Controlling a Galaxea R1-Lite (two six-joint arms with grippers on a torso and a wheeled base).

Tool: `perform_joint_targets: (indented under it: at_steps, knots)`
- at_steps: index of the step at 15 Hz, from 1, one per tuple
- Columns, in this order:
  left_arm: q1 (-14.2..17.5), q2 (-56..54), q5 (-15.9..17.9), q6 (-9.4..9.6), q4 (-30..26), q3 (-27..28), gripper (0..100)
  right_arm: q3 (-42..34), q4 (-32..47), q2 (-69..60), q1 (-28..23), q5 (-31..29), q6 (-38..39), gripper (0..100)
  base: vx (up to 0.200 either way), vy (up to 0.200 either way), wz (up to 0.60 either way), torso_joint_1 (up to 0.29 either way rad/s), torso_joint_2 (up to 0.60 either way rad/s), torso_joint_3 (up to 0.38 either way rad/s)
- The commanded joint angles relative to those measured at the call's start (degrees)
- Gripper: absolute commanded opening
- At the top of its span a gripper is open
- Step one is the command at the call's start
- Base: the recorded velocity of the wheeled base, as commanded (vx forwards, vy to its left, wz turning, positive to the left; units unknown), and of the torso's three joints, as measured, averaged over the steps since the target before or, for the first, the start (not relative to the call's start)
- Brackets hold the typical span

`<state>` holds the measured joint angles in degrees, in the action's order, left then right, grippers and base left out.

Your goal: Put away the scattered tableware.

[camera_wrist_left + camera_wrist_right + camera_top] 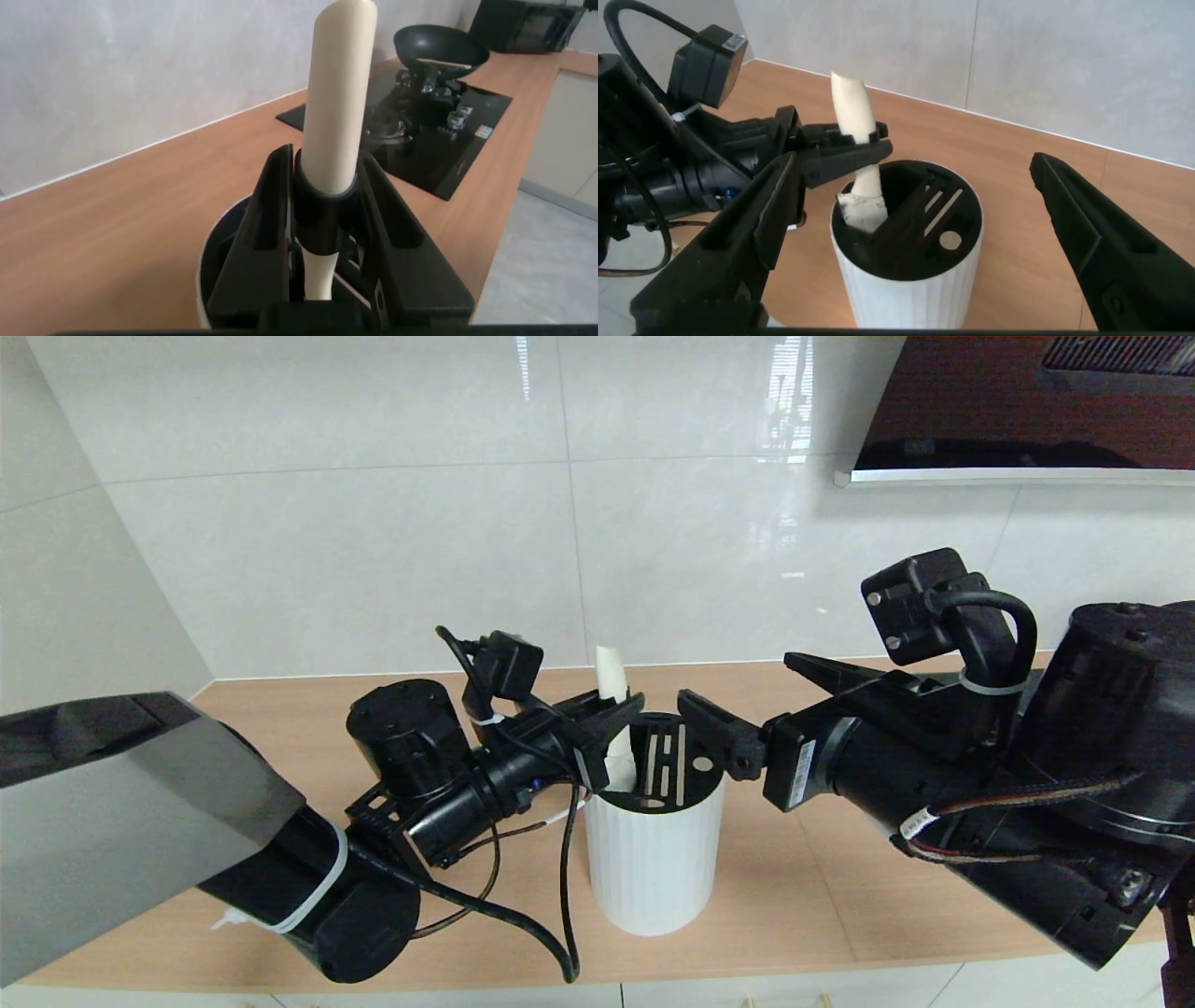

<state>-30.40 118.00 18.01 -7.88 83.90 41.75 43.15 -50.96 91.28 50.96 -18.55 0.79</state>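
The left tool [611, 714] is pinched on a cream utensil handle [611, 677]. The handle stands nearly upright, its lower end down inside the white ribbed holder [653, 868], in the opening on the holder's left side next to the black slotted insert [667, 761]. The right tool [735, 677] hangs just to the right of the holder's rim, level with its top, fingers spread wide apart. The holder stands on the wooden counter [803, 905], and farther along from the holder a black hob [411, 121] carries a dark pan [439, 47].
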Motion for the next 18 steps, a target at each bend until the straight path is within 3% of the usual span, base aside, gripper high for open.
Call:
perform_joint_targets:
  at_steps: [1, 2, 9, 10, 12, 14, 16, 18]
  knots:
    - [0.0, 0.1, 0.0, -0.04, 0.0, -0.2, 0, 0.0, 0.0, 0.1, 0.0, 0.0, 0.0, 100, 0.0, 0.0, 0.0, 0.0, 0.0, 0.0]
    - [0.0, -0.1, 0.0, -0.04, 0.0, -0.2, 100, 0.0, 0.0, 0.1, 0.0, 0.0, 0.0, 100, 0.0, 0.0, 0.0, 0.0, 0.0, 0.0]
    - [0.0, -2.7, -2.3, -0.12, 3.7, 0.2, 100, 0.0, -0.1, 0.0, 0.0, 0.0, 0.0, 100, 0.0, 0.0, 0.0, 0.0, 0.0, 0.0]
    - [0.0, -5.3, -4.0, -0.74, 6.1, -0.1, 100, 0.0, -0.1, -0.1, 0.0, 0.0, 0.0, 100, 0.0, 0.0, 0.0, 0.0, 0.0, 0.0]
    - [0.0, -15.7, -7.9, -3.55, 6.1, -1.4, 100, 0.1, -0.1, -0.5, -0.7, 0.0, 0.0, 100, 0.0, 0.0, 0.0, 0.0, 0.0, 0.0]
    - [0.1, -27.3, -6.5, -7.77, 6.1, -6.3, 100, 0.0, -0.3, -1.0, -1.7, 0.0, -0.6, 100, 0.0, 0.0, 0.0, 0.0, 0.0, 0.0]
    - [0.1, -32.8, -3.3, -7.95, 3.6, -7.4, 100, -0.2, -0.3, -2.8, -4.7, 0.0, -2.7, 100, 0.0, 0.0, 0.0, 0.0, 0.0, 0.0]
    - [0.1, -43.0, -1.9, -7.86, -9.8, -8.7, 100, -2.4, -0.3, -8.2, -12.5, 0.1, -3.4, 100, 0.0, 0.0, 0.0, 0.0, 0.0, 0.0]
